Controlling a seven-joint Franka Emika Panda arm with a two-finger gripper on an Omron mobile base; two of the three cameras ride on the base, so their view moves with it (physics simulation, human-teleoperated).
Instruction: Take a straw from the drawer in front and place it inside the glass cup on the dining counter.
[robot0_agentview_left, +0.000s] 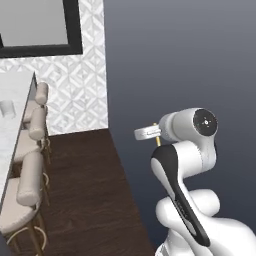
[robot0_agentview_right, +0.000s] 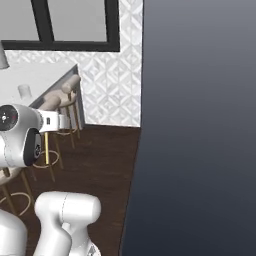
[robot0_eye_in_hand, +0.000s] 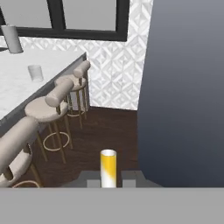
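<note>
A thin yellow straw (robot0_eye_in_hand: 108, 168) stands up between the robot's jaws (robot0_eye_in_hand: 108, 178), which are pinched onto it from both sides. Seen from the hand camera, its open end points toward the camera. In the left base view the straw (robot0_agentview_left: 158, 141) shows as a short yellow sliver below the white wrist; in the right base view it (robot0_agentview_right: 47, 149) hangs straight down beneath the hand.

The glass cup (robot0_eye_in_hand: 35, 72) is small, pale and see-through. It stands upright on the white marble table (robot0_eye_in_hand: 17, 87), well apart from the straw, to the left and farther away. The same cup (robot0_agentview_left: 7, 109) appears faintly in the left base view, and again (robot0_agentview_right: 24, 91) in the right base view.

Round beige-cushioned stools (robot0_eye_in_hand: 57, 98) line the table's near edge, above a dark wooden floor (robot0_eye_in_hand: 105, 131). A dark grey wall (robot0_eye_in_hand: 183, 87) rises on the right.
</note>
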